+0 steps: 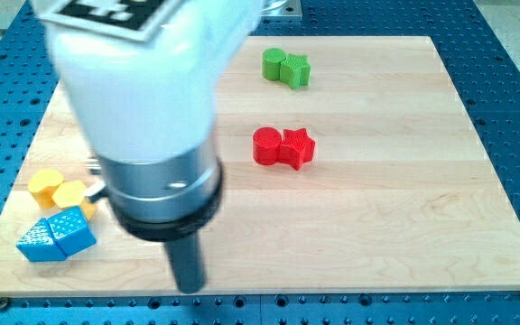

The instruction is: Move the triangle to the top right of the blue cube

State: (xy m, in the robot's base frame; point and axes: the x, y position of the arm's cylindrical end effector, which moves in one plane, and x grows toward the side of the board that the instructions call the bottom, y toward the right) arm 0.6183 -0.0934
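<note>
Camera view: my arm (138,99) fills the view's upper left, a white housing over a grey-and-black collar, and the dark rod ends at my tip (188,287) near the bottom edge of the wooden surface (404,226). There is no hand on this rig (only the rod), so nothing is grasped; the tip touches no block.

The blue triangle (36,242) lies at the view's lower left, touching the blue cube (71,230), which sits on its right. Both are to the left of my tip and slightly above it, well apart from it.

Just above the blue pair are two yellow blocks: a rounded one (46,184) and a hexagonal-looking one (69,194), touching each other.

Mid-surface, a red cylinder (265,145) touches a red star (297,148). Near the top, a green cylinder (273,64) touches a green star-like block (296,69).
</note>
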